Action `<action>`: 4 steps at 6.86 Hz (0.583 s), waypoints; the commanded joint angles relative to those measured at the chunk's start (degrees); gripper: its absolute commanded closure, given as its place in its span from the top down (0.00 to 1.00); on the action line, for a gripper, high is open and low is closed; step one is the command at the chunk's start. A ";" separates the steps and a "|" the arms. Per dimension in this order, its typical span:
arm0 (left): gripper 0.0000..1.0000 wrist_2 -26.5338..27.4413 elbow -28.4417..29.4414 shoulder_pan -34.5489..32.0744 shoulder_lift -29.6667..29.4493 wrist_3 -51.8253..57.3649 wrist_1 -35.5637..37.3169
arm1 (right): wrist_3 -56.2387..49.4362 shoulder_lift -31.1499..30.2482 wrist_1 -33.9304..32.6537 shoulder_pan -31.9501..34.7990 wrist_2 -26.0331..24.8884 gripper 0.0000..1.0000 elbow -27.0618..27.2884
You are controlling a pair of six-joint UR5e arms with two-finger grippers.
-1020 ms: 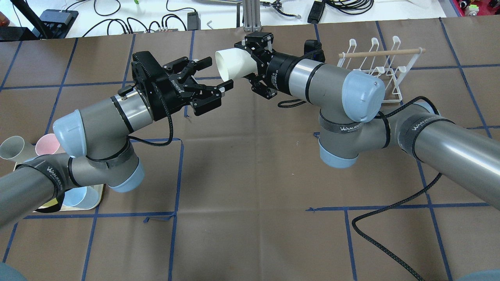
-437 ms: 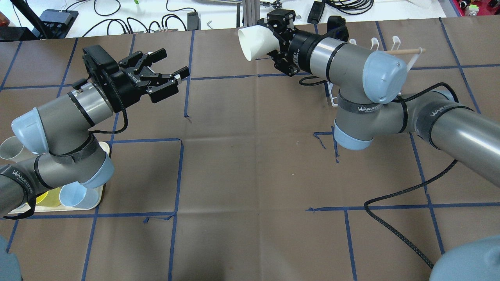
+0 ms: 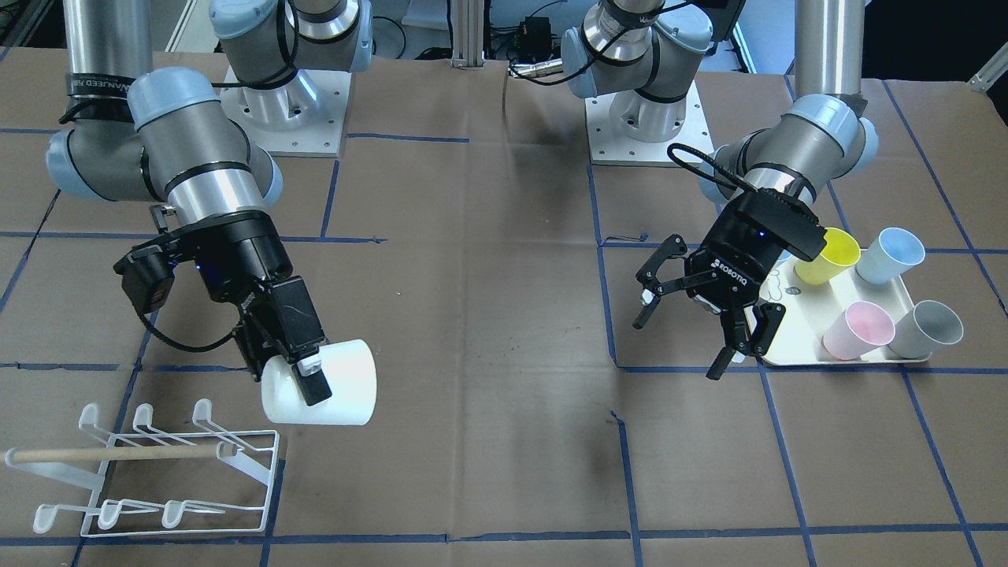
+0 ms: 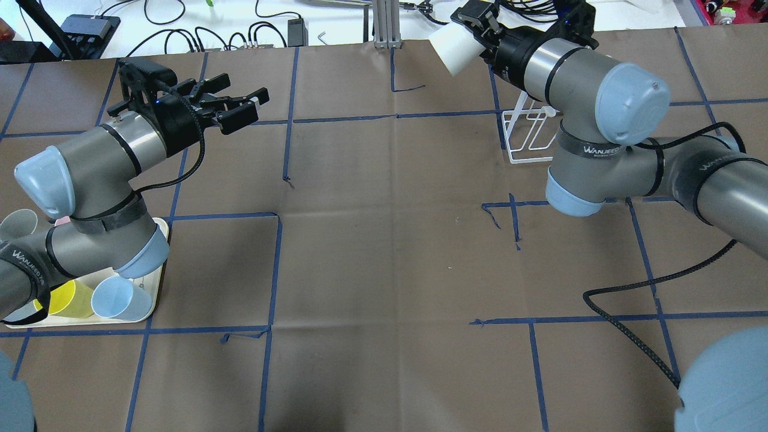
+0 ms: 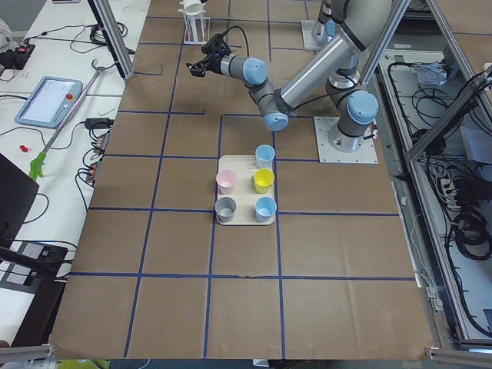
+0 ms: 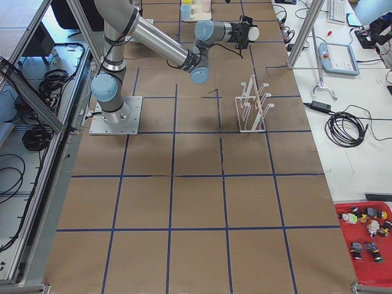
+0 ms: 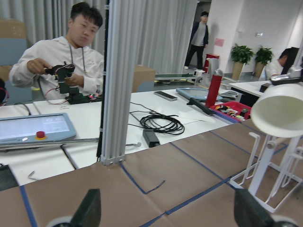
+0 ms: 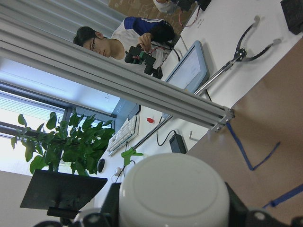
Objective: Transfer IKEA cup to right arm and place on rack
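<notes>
The left arm's black two-finger pincer has drawn back from the hand-over and hangs wide and empty, well apart from the low white wire rack with a wooden dowel. The right arm's black pincer, clamped on the white plastic IKEA cup, has swung it across; it now hangs sideways above the brown worktop, just beside the rack's near corner. The transfer looks done, and only seating the cup on a prong remains
</notes>
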 commanded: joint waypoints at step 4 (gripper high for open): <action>0.99 33.91 16.98 -12.42 1.04 0.07 -38.34 | -47.19 0.71 -0.72 -8.37 -6.57 0.19 -0.94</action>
